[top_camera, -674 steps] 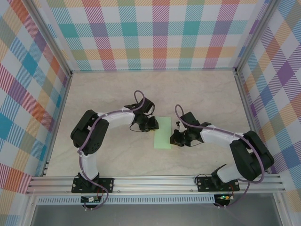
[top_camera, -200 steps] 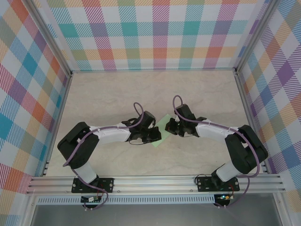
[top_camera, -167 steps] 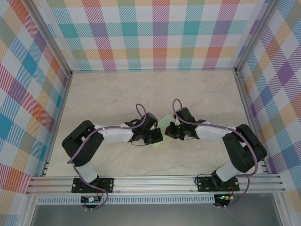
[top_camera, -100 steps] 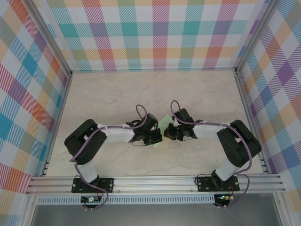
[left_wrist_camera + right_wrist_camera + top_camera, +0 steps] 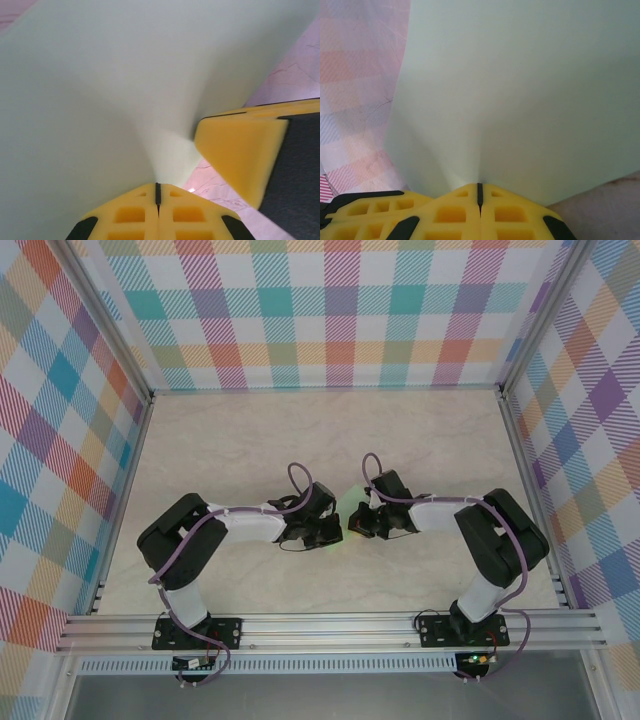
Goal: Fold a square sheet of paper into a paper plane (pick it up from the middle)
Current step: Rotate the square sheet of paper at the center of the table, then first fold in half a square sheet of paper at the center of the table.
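Observation:
The square sheet of paper (image 5: pixel 348 499) is pale mint green and mostly hidden between the two grippers at the table's middle. My left gripper (image 5: pixel 327 531) is shut on its edge; in the left wrist view the paper (image 5: pixel 100 100) rises from the pinch (image 5: pixel 158 189) in a soft curve. My right gripper (image 5: pixel 357 523) is shut on the opposite edge, with the sheet (image 5: pixel 520 90) spreading up from its closed pads (image 5: pixel 480 189). The right gripper's yellow finger (image 5: pixel 240 150) stands close beside the left one. No pointed paper plane is in view.
The pale marbled table (image 5: pixel 250 440) is fenced by aluminium rails (image 5: pixel 330 625) at the front and checked walls (image 5: pixel 330 310) on three sides. Both arms' elbows (image 5: pixel 175 535) (image 5: pixel 505 530) are bent outward near the front.
The paper lay flat as a long rectangle with a gripper on each side. The grippers have since drawn together, and the paper is now bunched and largely covered between them.

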Tool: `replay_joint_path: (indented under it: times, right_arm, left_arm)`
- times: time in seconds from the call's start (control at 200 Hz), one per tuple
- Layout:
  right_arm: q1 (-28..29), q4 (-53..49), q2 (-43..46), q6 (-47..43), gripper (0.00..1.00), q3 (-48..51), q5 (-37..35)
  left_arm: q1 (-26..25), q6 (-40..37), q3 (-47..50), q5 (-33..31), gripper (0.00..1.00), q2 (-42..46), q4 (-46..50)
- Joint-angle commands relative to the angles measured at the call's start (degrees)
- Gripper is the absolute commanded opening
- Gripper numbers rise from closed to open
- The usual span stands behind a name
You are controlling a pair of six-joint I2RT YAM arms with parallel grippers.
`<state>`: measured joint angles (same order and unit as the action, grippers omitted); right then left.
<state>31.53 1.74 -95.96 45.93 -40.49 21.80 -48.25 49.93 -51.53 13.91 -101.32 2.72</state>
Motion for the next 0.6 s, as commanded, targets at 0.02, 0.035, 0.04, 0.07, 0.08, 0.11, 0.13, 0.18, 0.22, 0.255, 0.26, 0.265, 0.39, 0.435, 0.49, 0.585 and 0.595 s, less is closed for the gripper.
replay_joint_path:
  times: [0.02, 0.035, 0.04, 0.07, 0.08, 0.11, 0.13, 0.18, 0.22, 0.255, 0.26, 0.265, 0.39, 0.435, 0.49, 0.585, 0.595]
  right_arm:
    - [-1.5, -0.29, -1.49, -2.66, 0.0, 0.06, -0.62]
    - [-1.59, -0.25, -1.51, -2.77, 0.0, 0.05, -0.62]
    - [-1.66, -0.25, -1.59, -2.82, 0.0, 0.05, -0.62]
    - [-1.93, -0.33, -1.56, -3.02, 0.0, -0.04, -0.54]
    - [-2.02, -0.33, -1.61, -3.1, 0.0, -0.14, -0.53]
    - [-2.28, -0.36, -1.68, -3.36, 0.0, -0.18, -0.45]
    - [-2.49, -0.45, -1.72, -3.54, 0.0, -0.25, -0.41]
    - [-3.01, -0.48, -1.84, -3.93, 0.0, -0.25, -0.44]
    - [-3.51, -0.52, -1.95, -4.3, 0.0, -0.29, -0.44]
    - [-4.05, -0.53, -2.13, -4.59, 0.0, -0.31, -0.44]
    - [-4.12, -0.52, -2.21, -4.65, 0.0, -0.35, -0.44]
    - [-4.25, -0.51, -2.21, -4.68, 0.0, -0.32, -0.44]
    - [-6.48, -0.6, -3.35, -5.88, 0.0, -0.6, -1.3]
    - [-7.5, -0.6, -3.85, -6.24, 0.0, -0.69, -1.94]
    - [-8.97, -0.51, -4.31, -6.37, 0.0, -0.56, -2.28]
    - [-11.34, -0.51, -4.41, -6.71, 0.0, -0.57, -3.67]
    - [-11.54, -0.57, -4.45, -6.73, 0.0, -0.62, -3.74]
  left_arm:
    - [-0.48, -0.45, 0.68, -0.73, 0.0, -1.16, 5.14]
    - [-0.43, -0.46, 0.8, -0.68, 0.0, -1.23, 5.37]
    - [-0.39, -0.41, 0.76, -0.66, 0.0, -1.24, 5.41]
    - [-0.38, -0.45, 0.79, -0.43, 0.0, -1.37, 5.78]
    - [-0.43, -0.45, 0.81, -0.35, 0.0, -1.41, 5.86]
    - [-0.44, -0.39, 0.88, -0.16, 0.0, -1.58, 6.33]
    - [-0.4, -0.36, 0.88, -0.05, 0.0, -1.53, 6.61]
    - [-0.44, -0.28, 1.05, 0.17, 0.0, -1.84, 7.22]
    - [-0.38, -0.26, 1.18, 0.28, 0.0, -1.95, 7.69]
    - [-0.45, -0.17, 1.33, 0.38, 0.0, -2.02, 8.12]
    - [-0.49, -0.14, 1.34, 0.4, 0.0, -2.12, 8.24]
    - [-0.51, -0.12, 1.38, 0.41, 0.0, -2.12, 8.3]
    - [-0.4, -0.01, 1.6, 0.35, 0.0, -2.39, 9.5]
    - [-0.47, -0.01, 1.83, 0.25, 0.0, -2.56, 9.58]
    - [-0.51, 0.1, 2.25, 0.11, 0.0, -2.65, 9.58]
    - [-0.5, 0.34, 2.99, -0.02, 0.0, -2.73, 9.71]
    - [-0.43, 0.41, 3.2, -0.02, 0.0, -2.74, 9.68]
